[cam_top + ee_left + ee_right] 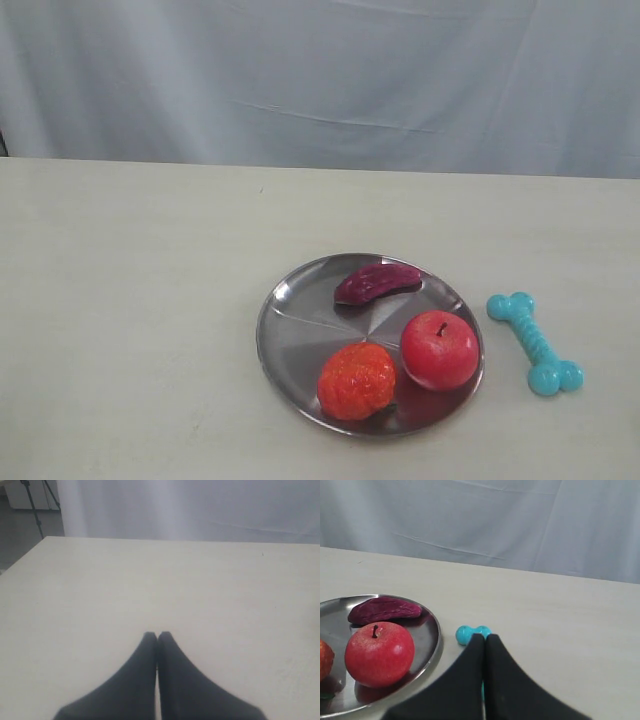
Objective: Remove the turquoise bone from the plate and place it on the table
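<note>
The turquoise bone (534, 342) lies flat on the cream table (130, 300), just right of the silver plate (290, 335) and apart from its rim. In the right wrist view only one knobbed end of the bone (472, 633) shows beyond my right gripper (485, 637), whose black fingers are pressed together and cover the rest; the plate (434, 635) sits beside it. My left gripper (157, 635) is shut over bare table (200, 590) with nothing in it. Neither gripper appears in the exterior view.
On the plate rest a red apple (439, 349), an orange fruit (357, 380) and a dark purple piece (377, 281). A grey-white curtain (320, 80) hangs behind the table's far edge. A tripod (35, 500) stands off the table's corner.
</note>
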{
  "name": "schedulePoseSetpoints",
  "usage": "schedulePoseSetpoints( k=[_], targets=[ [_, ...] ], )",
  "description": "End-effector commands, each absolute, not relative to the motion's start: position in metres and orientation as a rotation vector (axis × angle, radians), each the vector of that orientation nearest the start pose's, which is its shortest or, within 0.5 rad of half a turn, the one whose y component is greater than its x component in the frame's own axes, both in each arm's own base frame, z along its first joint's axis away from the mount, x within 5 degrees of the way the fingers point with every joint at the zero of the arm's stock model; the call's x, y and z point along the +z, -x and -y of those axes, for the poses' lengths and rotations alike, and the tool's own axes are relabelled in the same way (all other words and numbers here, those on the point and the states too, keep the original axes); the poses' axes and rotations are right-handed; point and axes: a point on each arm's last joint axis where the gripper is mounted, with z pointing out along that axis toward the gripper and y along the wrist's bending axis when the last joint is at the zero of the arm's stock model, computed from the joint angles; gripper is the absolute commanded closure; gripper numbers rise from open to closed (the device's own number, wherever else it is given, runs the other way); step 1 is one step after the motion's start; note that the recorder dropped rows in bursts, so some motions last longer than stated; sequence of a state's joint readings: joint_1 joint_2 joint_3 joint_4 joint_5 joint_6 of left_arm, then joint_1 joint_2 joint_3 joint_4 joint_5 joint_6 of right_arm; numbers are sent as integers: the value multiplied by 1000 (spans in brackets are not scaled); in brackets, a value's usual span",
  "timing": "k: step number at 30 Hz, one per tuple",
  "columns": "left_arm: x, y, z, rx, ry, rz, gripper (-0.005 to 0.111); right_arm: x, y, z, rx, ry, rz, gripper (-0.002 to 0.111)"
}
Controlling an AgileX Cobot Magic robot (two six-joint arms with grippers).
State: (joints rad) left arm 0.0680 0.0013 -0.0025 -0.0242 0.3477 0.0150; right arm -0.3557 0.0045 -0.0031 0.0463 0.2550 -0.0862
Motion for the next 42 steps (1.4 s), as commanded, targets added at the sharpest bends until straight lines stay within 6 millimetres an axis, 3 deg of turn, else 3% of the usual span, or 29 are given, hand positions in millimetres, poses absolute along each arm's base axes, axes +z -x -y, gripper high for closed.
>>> schedulePoseSetpoints(
  k=[1, 6, 11, 23, 42],
  targets=[
    [182, -53, -2, 26, 61, -1825, 107, 191, -52, 19, -302, -249, -1719, 109],
    [182, -53, -2, 26, 61, -1825, 107, 191, -52, 18, -285, -263, -1716, 109],
    [182, -53, -2, 26, 61, -1825, 107, 187, -52, 18, -140, -433, -1720, 109],
    [182, -53, -2, 26, 61, -1825, 107, 187, -52, 18, -214, -349, -1743, 109],
    [182, -53, -2, 26, 61, -1825, 107, 182, -50, 17, -206, -355, -1803, 109]
  ],
)
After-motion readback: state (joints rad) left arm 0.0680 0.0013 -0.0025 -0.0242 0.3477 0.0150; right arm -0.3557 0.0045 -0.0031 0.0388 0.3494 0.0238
